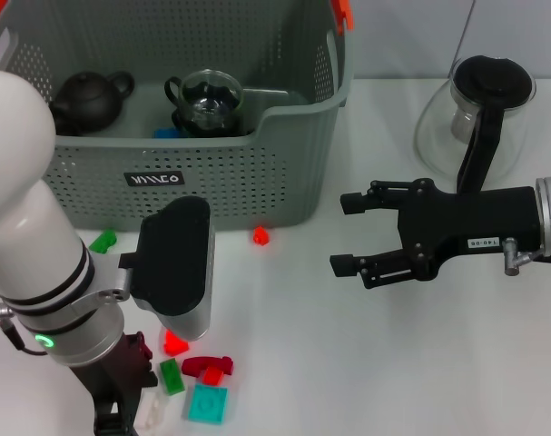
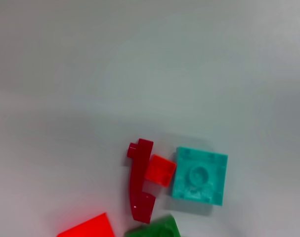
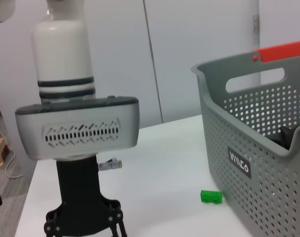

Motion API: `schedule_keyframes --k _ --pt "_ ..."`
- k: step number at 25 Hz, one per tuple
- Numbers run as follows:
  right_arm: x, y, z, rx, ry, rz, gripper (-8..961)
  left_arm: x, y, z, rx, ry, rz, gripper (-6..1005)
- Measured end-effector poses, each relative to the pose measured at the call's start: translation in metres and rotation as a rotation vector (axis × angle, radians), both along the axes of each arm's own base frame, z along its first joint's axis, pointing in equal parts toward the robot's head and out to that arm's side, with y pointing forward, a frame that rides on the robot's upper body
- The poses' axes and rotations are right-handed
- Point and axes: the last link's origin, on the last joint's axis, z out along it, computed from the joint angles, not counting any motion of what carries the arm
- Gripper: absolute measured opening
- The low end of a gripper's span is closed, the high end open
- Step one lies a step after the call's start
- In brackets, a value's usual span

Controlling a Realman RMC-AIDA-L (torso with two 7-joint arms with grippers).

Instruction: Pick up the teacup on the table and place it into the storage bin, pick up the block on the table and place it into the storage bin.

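Head view shows the left gripper [image 1: 121, 413] low over loose blocks [image 1: 207, 402] near the table's front edge, fingers apparently open, how wide or whether closing impossible to tell; it should centre on one block. Right gripper [image 1: 348, 234] hangs spread beside the storage bin [image 1: 257, 173], which holds a glass teacup [image 1: 207, 100]

Bare table [image 1: 348, 363] between the block cluster [image 1: 202, 377] and right gripper [image 1: 348, 234]; storage bin [image 1: 211, 173] walling the far side.

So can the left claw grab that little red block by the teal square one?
Probably yes. The left claw hangs right by the pile, and the little red block shows uncovered from above, though the dark red piece and teal block crowd it.
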Motion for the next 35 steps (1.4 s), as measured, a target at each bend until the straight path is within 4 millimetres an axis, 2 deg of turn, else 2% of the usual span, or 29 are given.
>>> schedule_keyframes --k 6,16,30,35 --pt "-0.001 0.000 0.000 0.002 0.005 -0.002 926 -0.003 0.000 -0.001 -0.010 0.000 0.005 787" --pt "-0.001 0.001 0.001 0.002 0.007 -0.005 927 -0.002 0.000 -0.001 -0.009 -0.008 0.003 416" --pt "0.002 -0.001 0.001 0.001 0.010 -0.012 927 0.000 0.002 0.003 0.009 -0.020 0.005 431" --pt "0.003 -0.003 0.001 0.000 0.012 -0.015 927 0.005 0.011 0.019 0.081 -0.062 0.009 436"
